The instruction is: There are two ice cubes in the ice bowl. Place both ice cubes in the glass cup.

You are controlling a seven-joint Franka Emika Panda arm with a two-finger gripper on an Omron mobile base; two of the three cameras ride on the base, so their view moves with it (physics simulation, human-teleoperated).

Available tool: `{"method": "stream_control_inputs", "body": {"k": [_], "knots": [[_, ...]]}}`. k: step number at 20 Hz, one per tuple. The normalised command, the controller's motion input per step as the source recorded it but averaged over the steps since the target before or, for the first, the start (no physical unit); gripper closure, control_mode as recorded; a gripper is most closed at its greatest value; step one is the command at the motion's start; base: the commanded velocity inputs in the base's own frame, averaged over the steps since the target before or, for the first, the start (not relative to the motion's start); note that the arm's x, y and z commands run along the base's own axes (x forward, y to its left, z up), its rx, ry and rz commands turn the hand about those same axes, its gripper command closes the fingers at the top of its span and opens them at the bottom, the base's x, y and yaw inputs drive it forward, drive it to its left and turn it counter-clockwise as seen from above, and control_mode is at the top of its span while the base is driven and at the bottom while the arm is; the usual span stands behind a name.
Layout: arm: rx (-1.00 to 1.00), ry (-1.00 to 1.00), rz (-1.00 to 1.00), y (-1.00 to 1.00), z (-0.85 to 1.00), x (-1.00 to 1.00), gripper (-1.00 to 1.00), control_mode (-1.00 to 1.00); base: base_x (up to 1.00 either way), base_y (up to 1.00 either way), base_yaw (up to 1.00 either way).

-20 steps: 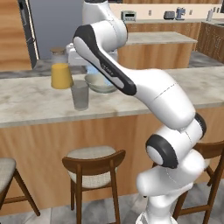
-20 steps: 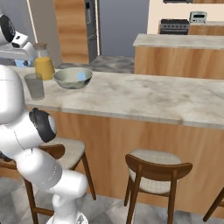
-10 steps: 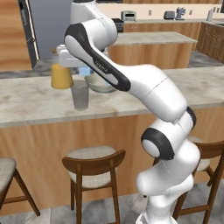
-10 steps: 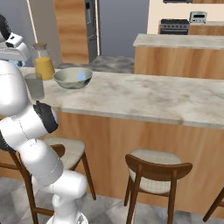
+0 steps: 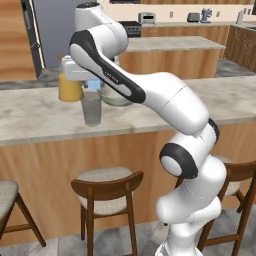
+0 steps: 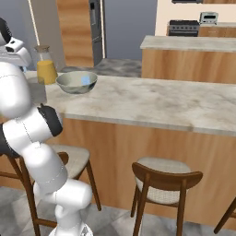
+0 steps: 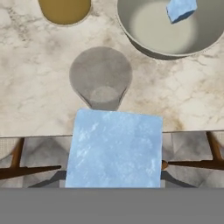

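My gripper point(image 5: 93, 85) hangs just above the glass cup point(image 5: 92, 109), shut on one light-blue ice cube point(image 7: 114, 148). That cube looms large at the bottom of the hand view and hides the fingertips. Beyond it, the glass cup point(image 7: 101, 78) stands upright near the counter's front edge. The ice bowl point(image 7: 148, 30) sits behind and to the right of the cup, with the other ice cube point(image 7: 181, 8) lying inside. From the right base view, the ice bowl point(image 6: 69, 78) holds that ice cube point(image 6: 85, 80) against its far side.
A lidded jar of orange juice point(image 5: 70, 89) stands just left of the cup and bowl. Wooden stools point(image 5: 106, 186) sit under the marble counter's point(image 5: 30, 117) front edge. A second counter island point(image 6: 193, 44) lies farther back.
The hand has swung a little to the left, from over the bowl's edge to over the glass cup, with the ice cube still in its grip.
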Motion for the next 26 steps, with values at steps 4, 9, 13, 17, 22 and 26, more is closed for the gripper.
{"method": "stream_control_inputs", "body": {"k": [4,9,13,17,22,26], "knots": [[0.00,0.00,0.00,0.03,-0.16,0.14,1.00,-1.00,0.00,0.00,0.00],[0.00,0.00,0.00,0.00,-0.13,0.19,1.00,-1.00,0.00,0.00,0.00],[0.01,0.00,0.00,0.00,0.00,0.15,1.00,-1.00,0.00,0.00,0.00],[0.04,0.00,0.00,0.00,0.00,0.20,1.00,-1.00,0.00,0.00,0.00],[0.00,0.00,0.00,0.03,-0.04,0.22,1.00,-1.00,0.00,0.00,0.00],[0.00,0.00,0.00,0.07,-0.14,0.31,1.00,-1.00,0.00,0.00,0.00]]}}
